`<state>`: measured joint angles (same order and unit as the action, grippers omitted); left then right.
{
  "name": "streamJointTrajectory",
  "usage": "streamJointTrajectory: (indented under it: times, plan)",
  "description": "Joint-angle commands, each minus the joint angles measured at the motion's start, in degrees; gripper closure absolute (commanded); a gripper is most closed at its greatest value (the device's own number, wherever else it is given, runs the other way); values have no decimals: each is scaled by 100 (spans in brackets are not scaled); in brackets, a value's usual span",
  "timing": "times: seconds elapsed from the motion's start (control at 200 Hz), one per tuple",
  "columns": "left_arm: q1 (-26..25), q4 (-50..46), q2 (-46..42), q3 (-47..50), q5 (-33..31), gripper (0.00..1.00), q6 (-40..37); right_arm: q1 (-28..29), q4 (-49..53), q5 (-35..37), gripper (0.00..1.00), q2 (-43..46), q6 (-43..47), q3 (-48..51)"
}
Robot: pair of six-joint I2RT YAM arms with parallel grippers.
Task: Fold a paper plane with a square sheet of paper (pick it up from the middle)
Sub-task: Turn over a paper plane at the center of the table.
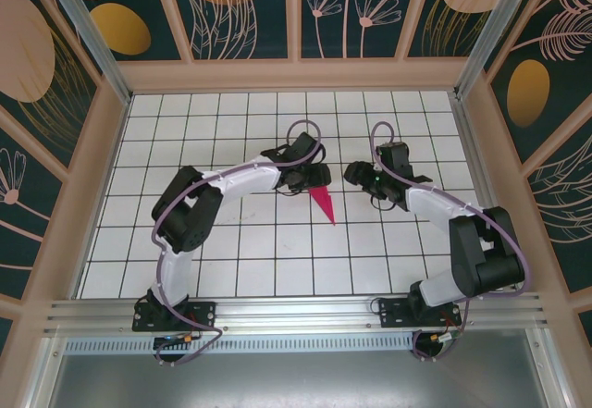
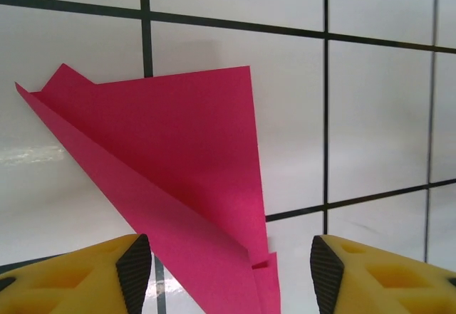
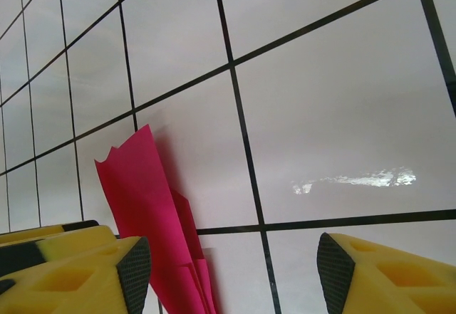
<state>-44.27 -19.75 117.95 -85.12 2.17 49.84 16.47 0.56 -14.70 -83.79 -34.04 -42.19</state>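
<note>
- Well, at the left the gridded table [image 1: 120, 241] lies bare out to the wooden rim [image 1: 104, 177], so I have free room there.
- My left gripper [image 1: 303, 179] hangs over the middle, fingers apart. On its wrist camera the pink paper plane [image 2: 178, 164] lies on the tiles between the pads [image 2: 135, 264].
- From above, the plane's tip pokes out toward the near edge.
- My right gripper [image 1: 359, 175] sits just beside, also spread, with the plane near one finger [image 3: 132, 271]. Bare tiles run on rightward.
</note>
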Motion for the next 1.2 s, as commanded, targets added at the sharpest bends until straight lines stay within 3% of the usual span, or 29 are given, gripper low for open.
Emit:
streamJointTrajectory:
  times: [0.0,0.13,0.52,0.771,0.876,1.036,1.196]
  plan:
    - [-59,-697,333,-337,-333,37,-35,-30,-21,168,34,-76,-146,96]
    - [-87,-913,519,-539,-357,39,-95,-33,-24,182,34,-101,-164,85]
    - [-106,-762,158,-303,-547,62,140,-38,-45,89,35,-204,-199,46]
    - [-100,-594,-60,-75,-599,87,234,-35,-27,67,35,-203,-213,45]
    - [-90,-164,-362,173,-559,100,213,-33,-123,-88,35,-125,-208,70]
    - [12,848,-924,703,-222,100,52,-37,-472,-436,35,196,-243,208]
    - [275,2181,-1221,1522,676,100,139,-9,-1001,-1088,37,455,-261,376]
